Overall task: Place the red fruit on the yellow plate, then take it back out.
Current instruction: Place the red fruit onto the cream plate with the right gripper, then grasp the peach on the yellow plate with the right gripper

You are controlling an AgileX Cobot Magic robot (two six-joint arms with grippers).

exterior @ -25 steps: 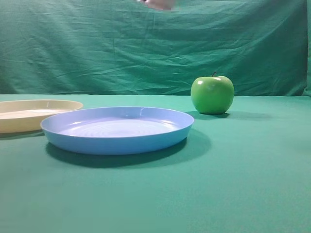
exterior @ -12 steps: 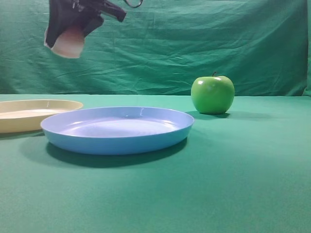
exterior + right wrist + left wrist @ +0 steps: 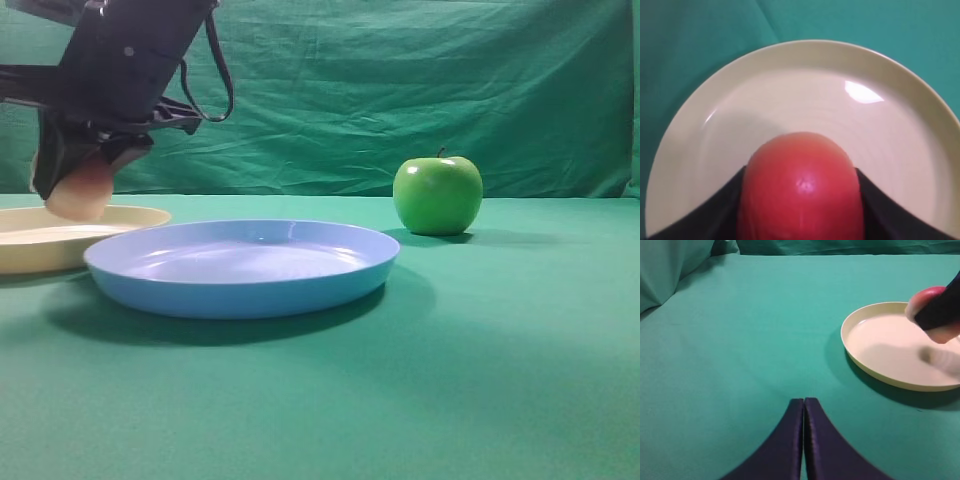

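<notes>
While right gripper [image 3: 802, 210] clamps one red fruit [image 3: 801, 187] | over one yellow plate [image 3: 900, 130], seemingly airborne | left gripper [image 3: 803, 440] together

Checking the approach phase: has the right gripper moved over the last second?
Yes. The right gripper, holding the red fruit, has come down and leftward from the top of the exterior view and is now over the yellow plate, left of the blue plate.

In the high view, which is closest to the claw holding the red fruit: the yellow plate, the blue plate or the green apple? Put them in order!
From the right claw, holding the red fruit:
1. Yellow plate, right beneath it, far left.
2. Blue plate, middle.
3. Green apple, far right, at the back.
</notes>
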